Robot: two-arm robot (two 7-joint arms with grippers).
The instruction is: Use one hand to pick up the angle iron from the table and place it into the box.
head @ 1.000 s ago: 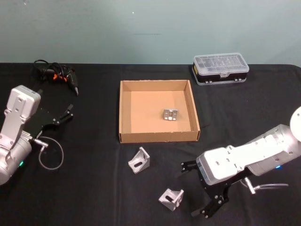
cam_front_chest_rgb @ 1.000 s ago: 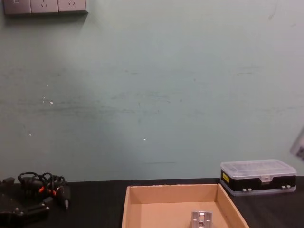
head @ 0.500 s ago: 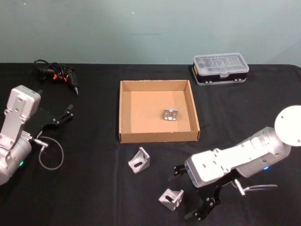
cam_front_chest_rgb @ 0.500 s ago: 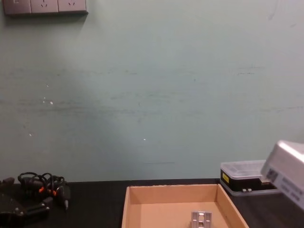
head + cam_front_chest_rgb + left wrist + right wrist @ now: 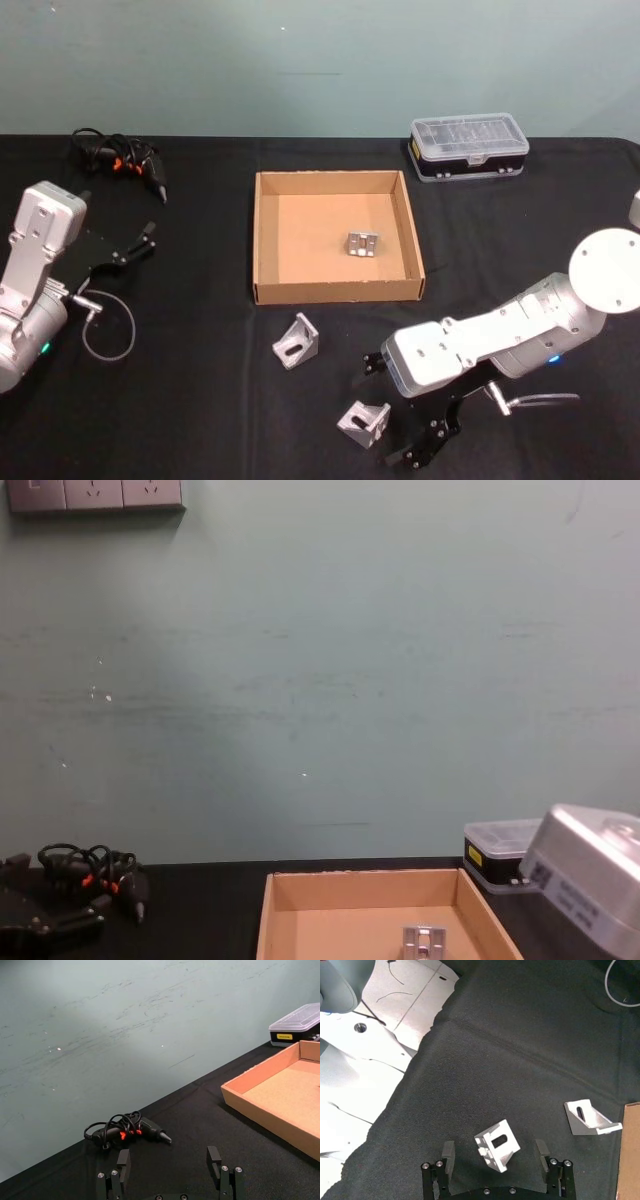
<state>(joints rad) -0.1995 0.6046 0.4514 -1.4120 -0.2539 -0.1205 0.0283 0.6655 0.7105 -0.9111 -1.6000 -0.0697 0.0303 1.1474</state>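
Note:
The brown cardboard box (image 5: 338, 292) sits mid-table with one angle iron (image 5: 363, 244) lying inside it. Two more angle irons rest on the black table in front of it, one (image 5: 296, 340) close to the box and one (image 5: 364, 422) near the front edge. My right gripper (image 5: 392, 410) is open beside that front piece. In the right wrist view the same angle iron (image 5: 497, 1146) lies between the spread fingers (image 5: 448, 1152) of the right gripper (image 5: 495, 1151), untouched. My left gripper (image 5: 135, 245) is parked open at the far left, also the left gripper (image 5: 169, 1158) in its wrist view.
A clear-lidded plastic case (image 5: 469, 145) stands at the back right. A black tool with coiled cable (image 5: 120, 158) lies at the back left. The table's front edge (image 5: 415, 1060) runs close to the front angle iron, with floor beyond.
My right arm has swung left and lowered toward the front angle iron, bringing its open fingers around it. Left arm, box and irons have not moved.

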